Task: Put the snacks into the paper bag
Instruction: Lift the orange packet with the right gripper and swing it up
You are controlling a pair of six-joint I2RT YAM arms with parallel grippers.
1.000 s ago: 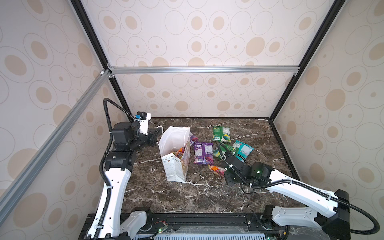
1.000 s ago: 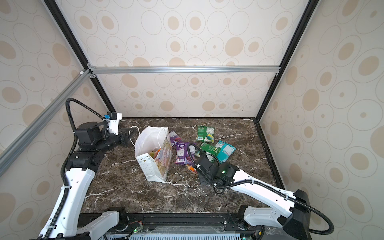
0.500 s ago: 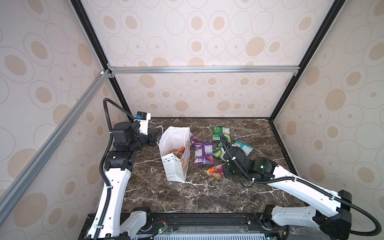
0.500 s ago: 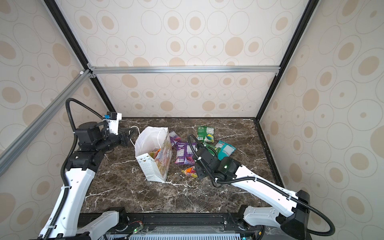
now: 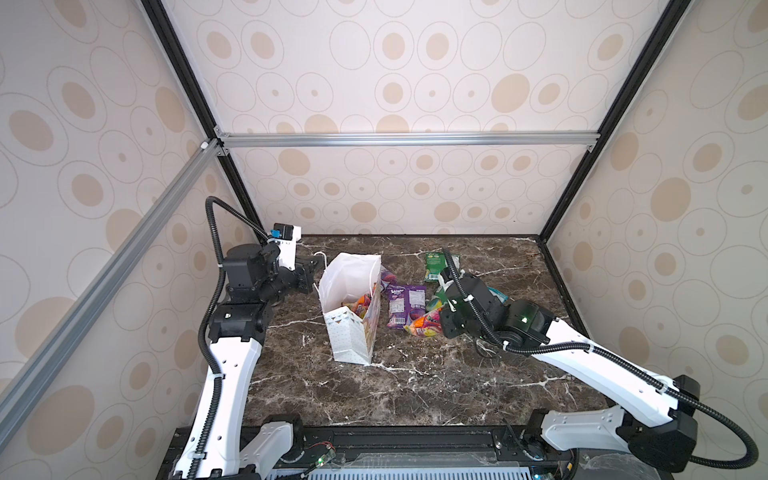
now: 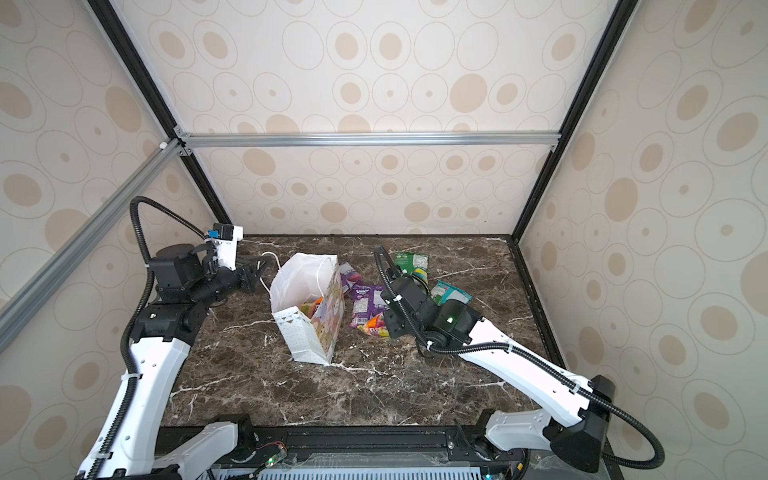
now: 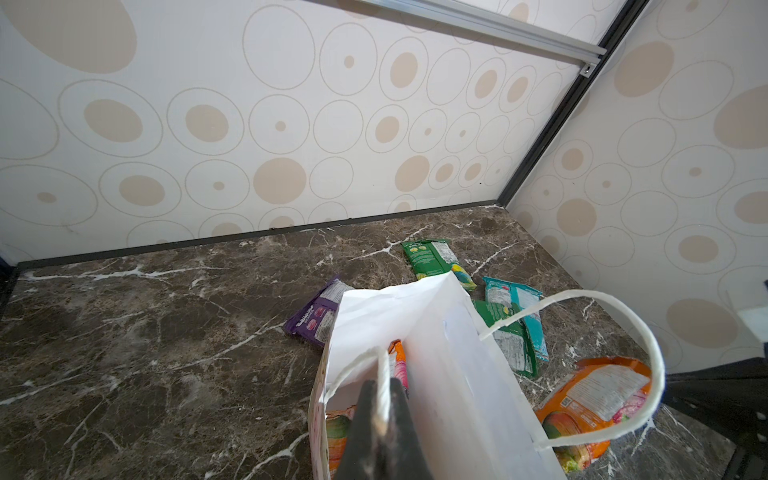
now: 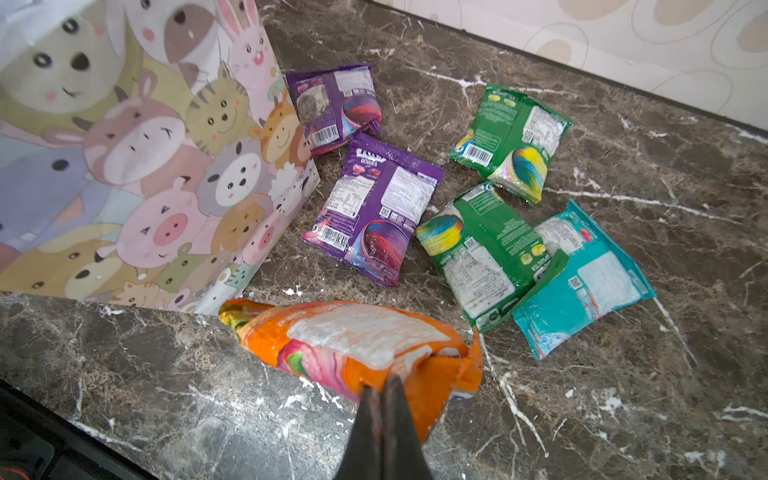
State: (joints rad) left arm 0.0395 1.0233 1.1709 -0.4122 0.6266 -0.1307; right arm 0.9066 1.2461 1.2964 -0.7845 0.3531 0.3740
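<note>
Where the right jaws close, the orange packet sits.

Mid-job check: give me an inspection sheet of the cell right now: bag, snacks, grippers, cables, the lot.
Surface: dark marble tabletop, white-veined, no spill seen.
Job's things: paper bag upright, mouth open, orange snacks inside; purple packets, green packets and teal packet lie beside it; one green overlaps the teal.
Clutter: nothing seen.
Grippers: left gripper shut on the bag's cord handle; right gripper shut on an orange packet by its edge.
Cables: black conduit loops along each arm; no snag seen.
Surroundings: circle-patterned walls, aluminium rail.
</note>
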